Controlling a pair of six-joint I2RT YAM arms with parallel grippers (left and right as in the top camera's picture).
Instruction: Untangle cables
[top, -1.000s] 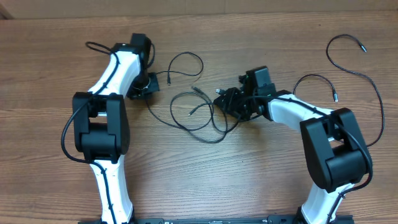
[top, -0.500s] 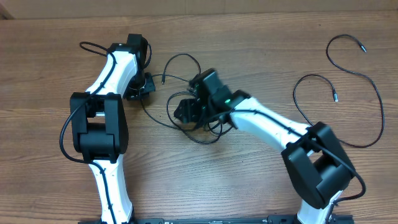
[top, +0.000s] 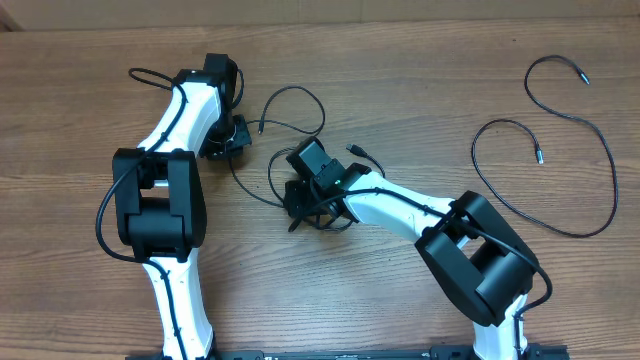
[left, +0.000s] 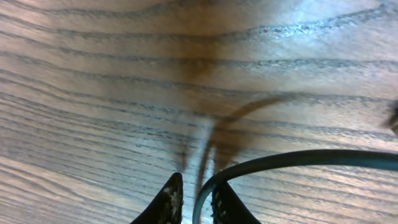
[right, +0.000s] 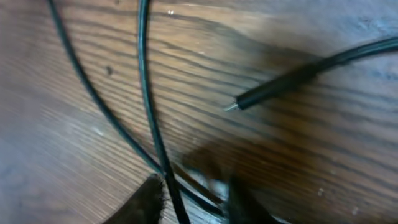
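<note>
My right arm (top: 400, 205) reaches to frame centre, where the tangled cables (top: 300, 88) lie on the table (top: 400, 40). The right gripper (right: 196, 199) has its jaws apart around two crossing strands. The left gripper (left: 193, 202), upper left, straddles a strand too, but I cannot tell whether it pinches.

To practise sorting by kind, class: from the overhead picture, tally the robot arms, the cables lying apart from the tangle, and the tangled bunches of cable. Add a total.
Robot arms: 2, left arm, right arm
Cable lying apart: 1
Tangled bunch of cables: 1, strands inside too overlapped to count
Total: 4
</note>
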